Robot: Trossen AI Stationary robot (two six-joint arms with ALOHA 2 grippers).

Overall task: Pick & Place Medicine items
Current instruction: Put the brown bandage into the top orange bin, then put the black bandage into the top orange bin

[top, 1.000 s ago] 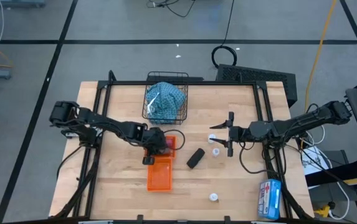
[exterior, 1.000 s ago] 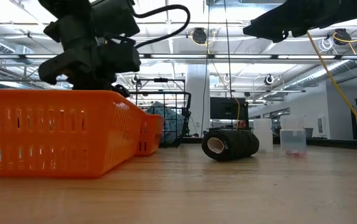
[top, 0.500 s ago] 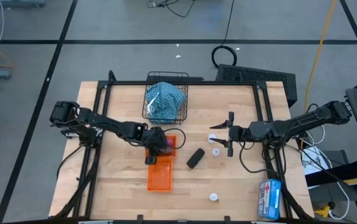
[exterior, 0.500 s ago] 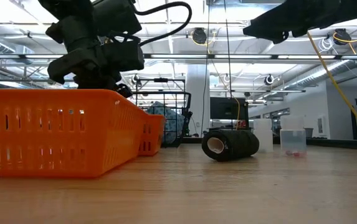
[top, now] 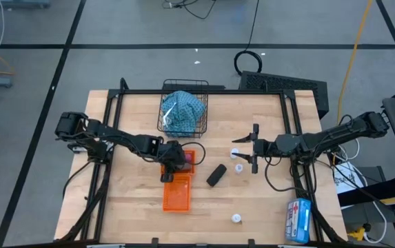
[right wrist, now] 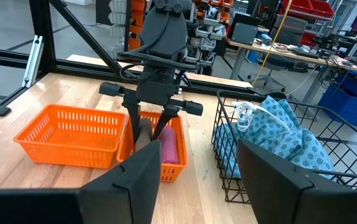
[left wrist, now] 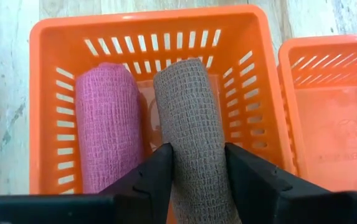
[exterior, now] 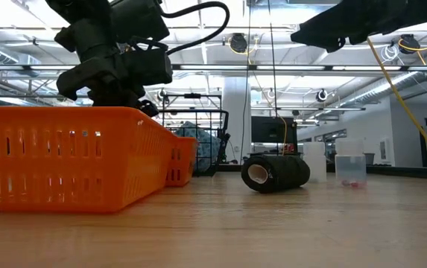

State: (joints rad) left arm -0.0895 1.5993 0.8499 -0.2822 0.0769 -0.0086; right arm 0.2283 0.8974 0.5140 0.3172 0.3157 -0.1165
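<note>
My left gripper (top: 171, 162) is over the small orange basket (left wrist: 147, 18), part open around the brown bar (left wrist: 190, 112). The pink oblong (left wrist: 106, 124) lies in the same basket beside the brown bar. The black oblong (top: 216, 174) lies on its side on the table. Two white vials (top: 235, 153) (top: 239, 167) stand near my right gripper (top: 254, 148), which hovers open over the table's right half. A third vial (top: 236, 218) stands near the near edge. The blue patterned pouch (top: 182, 110) sits in the wire basket (top: 203, 127). My left gripper has the brown bar between its two part-open fingers (left wrist: 159, 171), at the end nearest the wrist (left wrist: 197, 180). The fingers come from above, slanting down, and lie along the bar. The bar's far end (left wrist: 181, 68) reaches down into the basket beside the pink oblong.
A second, empty orange basket (top: 176, 194) adjoins the small one on its near side. The blue-and-white printed packet (top: 298, 219) lies at the table's near right corner. A black frame (top: 197, 91) borders the table. Bare wood shows between the black oblong and the near edge.
My left gripper shifted slightly toward the table's right in the first half second, and its fingers opened part way around the brown bar.
</note>
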